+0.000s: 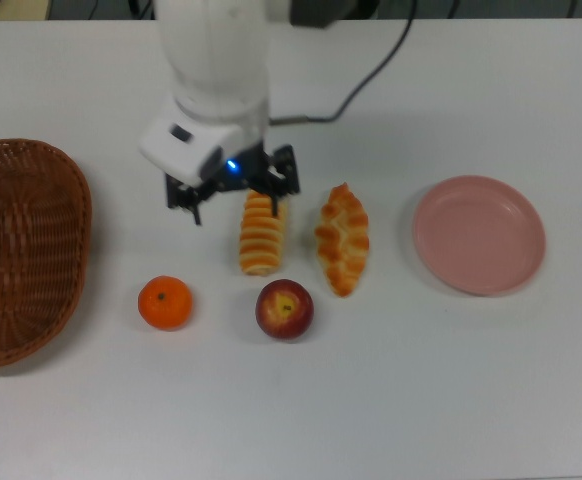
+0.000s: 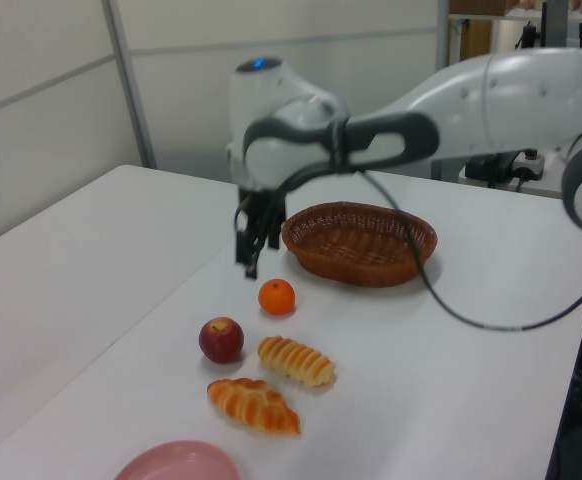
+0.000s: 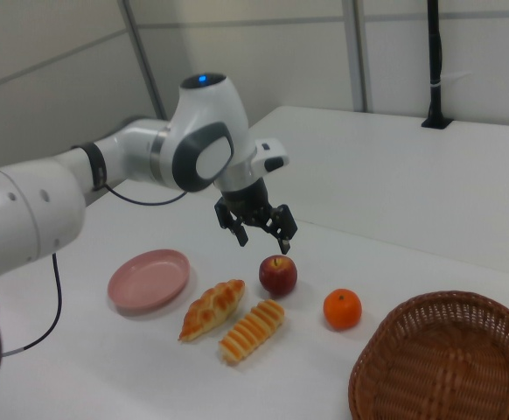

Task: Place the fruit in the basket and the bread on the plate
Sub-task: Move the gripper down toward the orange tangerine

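Observation:
My gripper (image 1: 239, 200) hangs open and empty above the table; in the top view it overlaps the far end of the pale ridged roll (image 1: 261, 238). The braided pastry (image 1: 343, 240) lies just to the top view's right of that roll. Nearer the front sit the orange mandarin (image 1: 165, 302) and the red-yellow apple (image 1: 284, 309). The wicker basket (image 1: 79, 215) is at the top view's left, the pink plate (image 1: 479, 234) at the top view's right; both hold nothing. In the right view the gripper (image 3: 263, 242) hovers just above the apple (image 3: 277, 275).
My white arm reaches in from the far edge of the white table (image 1: 421, 400), with a dark cable (image 1: 371, 80) trailing behind it. In the left view the arm spans above the basket (image 2: 361, 275).

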Available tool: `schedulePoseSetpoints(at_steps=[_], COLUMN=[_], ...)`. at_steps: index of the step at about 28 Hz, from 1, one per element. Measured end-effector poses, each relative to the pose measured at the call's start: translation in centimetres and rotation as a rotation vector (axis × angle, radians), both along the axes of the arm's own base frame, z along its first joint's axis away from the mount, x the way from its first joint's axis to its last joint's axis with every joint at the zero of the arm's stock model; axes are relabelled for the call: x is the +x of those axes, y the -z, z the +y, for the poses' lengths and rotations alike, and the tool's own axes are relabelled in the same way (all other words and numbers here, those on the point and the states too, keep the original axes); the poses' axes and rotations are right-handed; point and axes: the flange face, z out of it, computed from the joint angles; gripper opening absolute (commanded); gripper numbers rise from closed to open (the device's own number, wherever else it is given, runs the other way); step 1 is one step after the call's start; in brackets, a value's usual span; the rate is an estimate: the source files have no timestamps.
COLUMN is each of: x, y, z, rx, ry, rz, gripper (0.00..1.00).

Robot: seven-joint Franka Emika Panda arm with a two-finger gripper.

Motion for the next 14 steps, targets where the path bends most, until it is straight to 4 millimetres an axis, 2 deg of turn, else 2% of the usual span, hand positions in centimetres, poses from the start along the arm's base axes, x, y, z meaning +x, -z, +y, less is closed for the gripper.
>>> schedulePoseSetpoints(at_steps=[2,6,9,14], x=[0.9,2.1,2.9,3.6], y=[1.7,4.4,6.3,8.0], z=[0.5,0.1,-1.5,-3.8], rx=[0.003,0.001,-0.006,-0.023], ry=[0.006,0.019,0.040,0.063], rz=[-0.022,-0.049,-0.055,-0.071], gripper=[1.00,1.00,1.00,1.00])
